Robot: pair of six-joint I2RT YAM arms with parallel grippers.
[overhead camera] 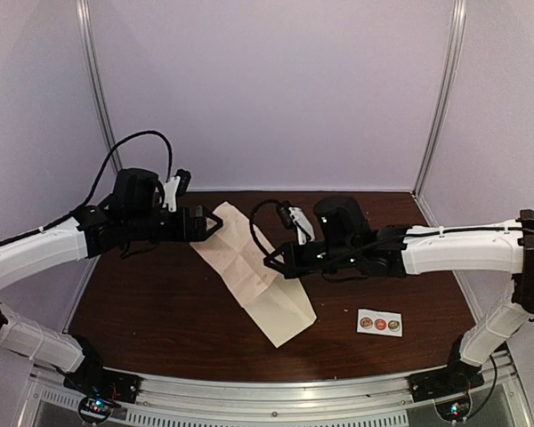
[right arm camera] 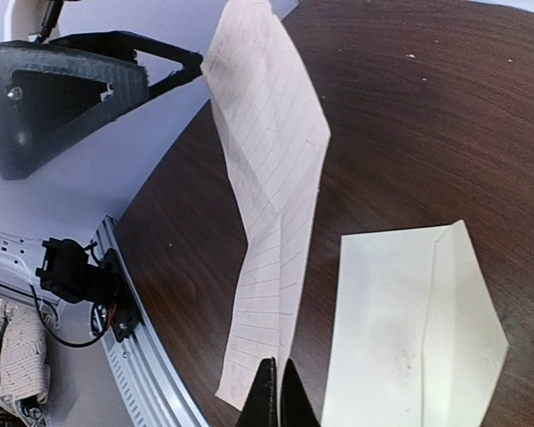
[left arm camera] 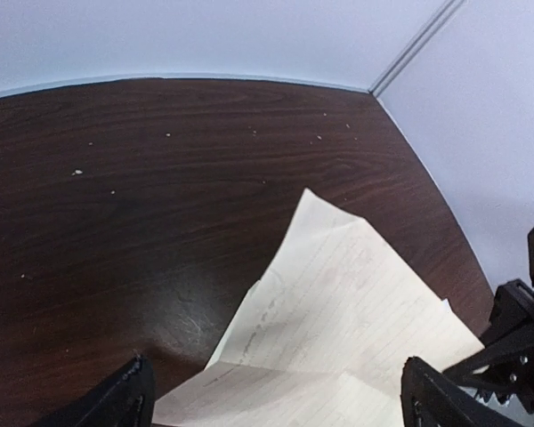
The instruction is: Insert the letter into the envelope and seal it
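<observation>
Right gripper (right arm camera: 278,396): we pinch the letter (right arm camera: 271,178) by its near edge, so it hangs raised for steering.
Left gripper (left arm camera: 271,405): jaws spread wide over its far end, ready to steady.
Envelope (right arm camera: 409,329): flat on the table (right arm camera: 409,133), flap open, beside the letter.

No legible text anywhere — ruled sheet (right arm camera: 269,178) shows lines only, sticker strip (overhead camera: 379,323) too small to read.

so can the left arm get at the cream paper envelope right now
Probably yes: its fingers are open and empty, and the cream paper envelope lies flat and mostly uncovered between the arms.
</observation>
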